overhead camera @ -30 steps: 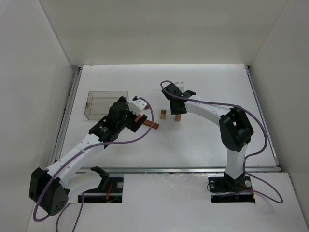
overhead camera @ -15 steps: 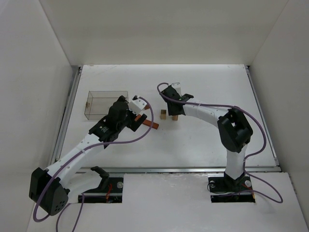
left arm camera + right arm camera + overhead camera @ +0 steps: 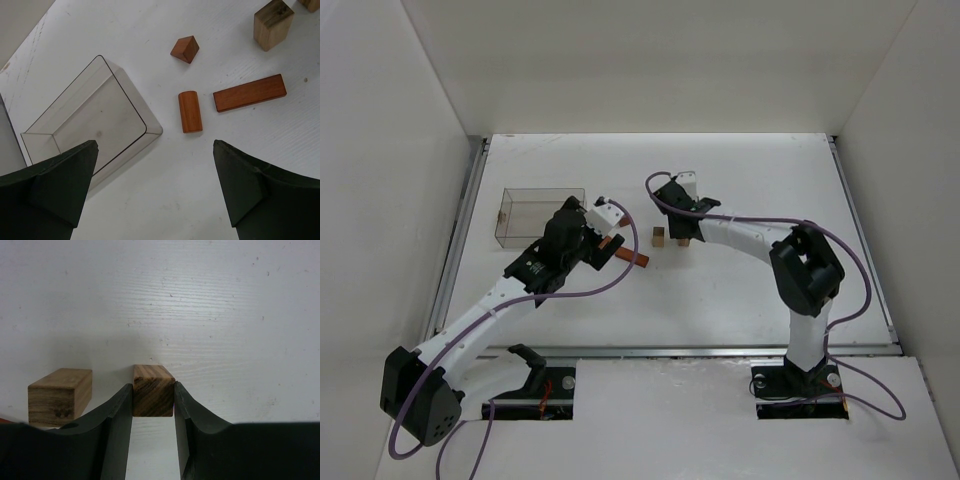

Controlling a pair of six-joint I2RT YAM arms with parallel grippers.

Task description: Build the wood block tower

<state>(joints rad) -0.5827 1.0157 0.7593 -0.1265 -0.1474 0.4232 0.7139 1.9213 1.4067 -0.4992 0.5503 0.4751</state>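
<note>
Right hand (image 3: 153, 390) clamps upright tan block (image 3: 153, 399) on worktop (image 3: 225, 300), probably seating a tower post; left hand (image 3: 155, 146) gaping, empty, above reddish bar (image 3: 249, 92).

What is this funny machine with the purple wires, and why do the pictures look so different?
It's a robot with two arms, a left arm and a right arm, bolted to a white table. The big picture looks down from above. The other two come from little cameras on the wrists, so you see each claw's own dark fingers. The left claw is open and holds nothing. Below it lie a clear plastic box and three reddish blocks: a triangle, a short rounded piece and a long bar. The right claw pinches a tan block, with a second tan block beside it. The blocks are for building a tower.
</note>
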